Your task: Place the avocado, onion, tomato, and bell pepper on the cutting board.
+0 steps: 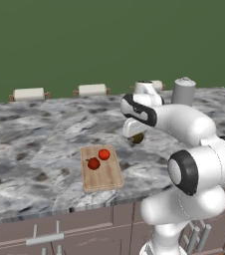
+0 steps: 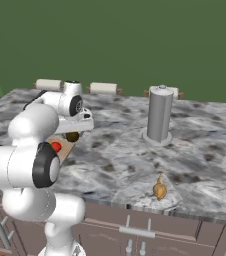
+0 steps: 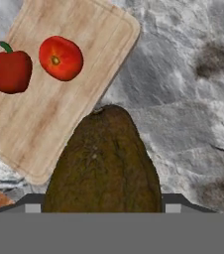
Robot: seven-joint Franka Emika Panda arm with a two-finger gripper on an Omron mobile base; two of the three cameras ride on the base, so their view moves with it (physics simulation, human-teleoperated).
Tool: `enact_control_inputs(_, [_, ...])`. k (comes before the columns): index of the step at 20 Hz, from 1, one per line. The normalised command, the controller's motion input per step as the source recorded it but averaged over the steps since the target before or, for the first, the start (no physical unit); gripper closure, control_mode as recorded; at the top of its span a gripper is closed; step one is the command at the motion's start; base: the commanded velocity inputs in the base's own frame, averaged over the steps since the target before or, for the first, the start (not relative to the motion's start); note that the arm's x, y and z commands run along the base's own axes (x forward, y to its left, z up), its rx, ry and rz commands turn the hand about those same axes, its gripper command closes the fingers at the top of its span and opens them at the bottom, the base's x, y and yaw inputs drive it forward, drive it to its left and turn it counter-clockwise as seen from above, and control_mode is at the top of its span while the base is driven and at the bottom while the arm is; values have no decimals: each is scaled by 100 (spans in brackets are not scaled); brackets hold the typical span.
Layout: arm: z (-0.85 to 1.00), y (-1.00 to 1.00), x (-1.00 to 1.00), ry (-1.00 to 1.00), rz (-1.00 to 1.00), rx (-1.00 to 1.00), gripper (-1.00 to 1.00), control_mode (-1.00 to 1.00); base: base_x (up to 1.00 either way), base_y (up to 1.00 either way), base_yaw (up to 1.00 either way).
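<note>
Closed on the avocado, the gripper hangs above bare surface just off the right long edge of the cutting board, near its far right corner. Seen along the gripper, lies to the left of the fruit with its long axis pointing at that edge, the bell pepper and tomato side by side on the board's far half. Probably needs a short shift left toward the board's free near half; far off by the front right edge waits the onion.

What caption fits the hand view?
Avocado carried in the end effector toward the cutting board holding tomato and bell pepper.
</note>
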Motion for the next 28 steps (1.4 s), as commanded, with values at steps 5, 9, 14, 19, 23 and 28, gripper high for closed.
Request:
enact_control_inputs(5, [25, 71, -1, 0, 15, 0, 100, -100, 0, 0, 0])
enact_control_inputs(9, [5, 59, -2, 0, 15, 0, 100, -100, 0, 0, 0])
enact_control_inputs(14, [0, 46, -7, 0, 14, 0, 100, -100, 0, 0, 0])
enact_control_inputs(19, [-4, 38, -18, 0, 12, 0, 100, -100, 0, 0, 0])
enact_control_inputs(23, [-10, 28, -29, 0, 12, 0, 100, -100, 0, 0, 0])
enact_control_inputs(28, [-7, 23, -17, 0, 11, 0, 100, -100, 0, 0, 0])
